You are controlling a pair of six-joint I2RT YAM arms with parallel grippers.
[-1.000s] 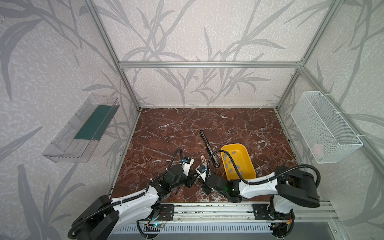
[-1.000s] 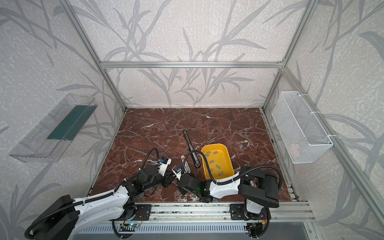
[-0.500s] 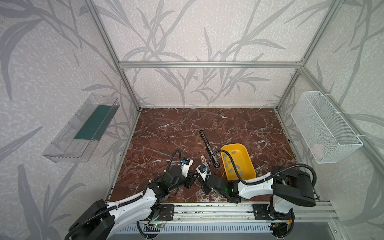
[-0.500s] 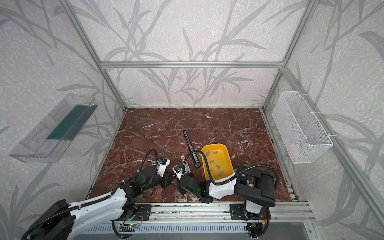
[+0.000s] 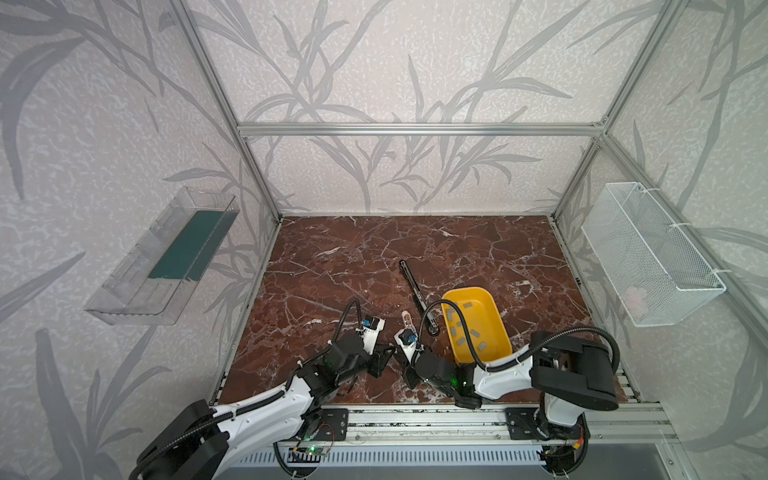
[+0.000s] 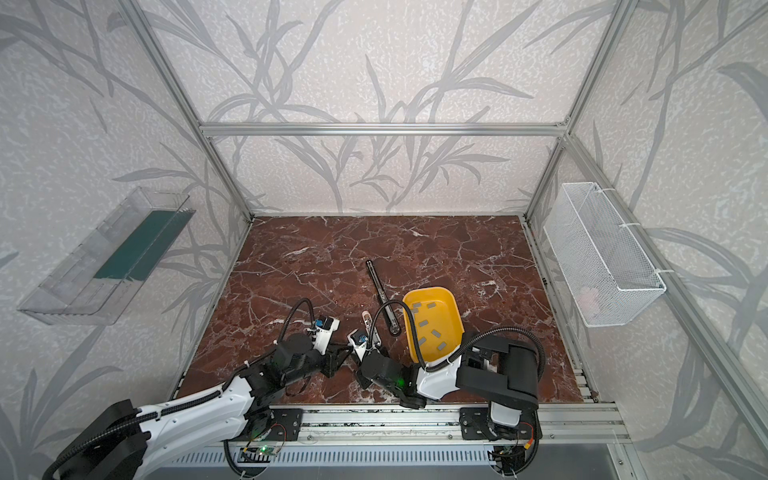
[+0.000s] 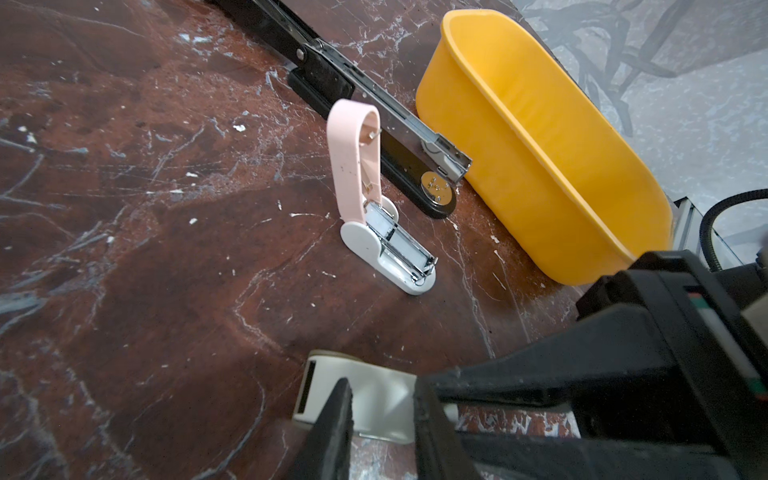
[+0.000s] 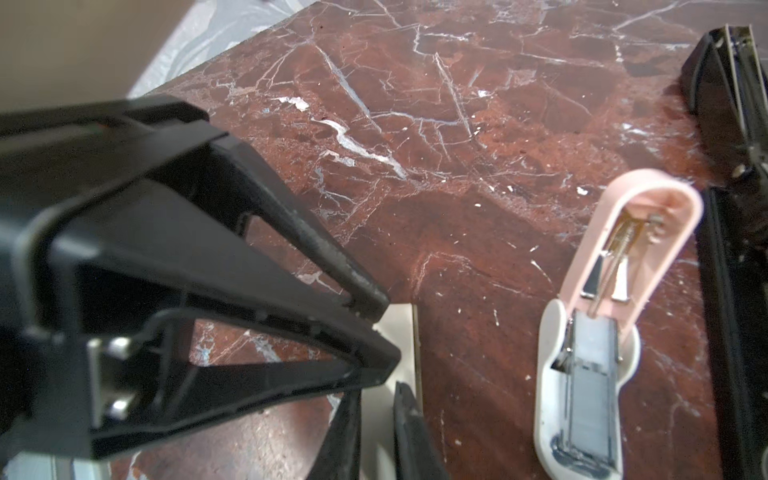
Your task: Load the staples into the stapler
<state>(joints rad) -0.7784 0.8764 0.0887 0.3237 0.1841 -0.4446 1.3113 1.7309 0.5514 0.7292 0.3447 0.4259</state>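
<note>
Still narrowly open at a small white case (image 7: pixel 324 374), the left gripper (image 7: pixel 380 395) has not shifted; the right gripper (image 8: pixel 384 330) stays at the case's end, its grip unclear. Beyond, the stapler (image 7: pixel 386 249) stands open, pink lid (image 7: pixel 353 166) raised, on the marble table (image 5: pixel 332 270); the staples (image 5: pixel 476 333) lie in the yellow tub (image 5: pixel 492 316).

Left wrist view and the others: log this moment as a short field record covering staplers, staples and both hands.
table: red-brown marble-patterned top
small stapler: pink-lidded white plastic stapler, lid swung up, channel exposed
staples: short grey metal strips loose in the yellow plastic tub
long stapler: black metal long-arm stapler, opened out, next to the tub
left arm: left hand, fingers narrowly apart at a small white plastic piece; grip unclear
right arm: right hand, tips close together beside that piece; held thing, if any, unclear
</note>
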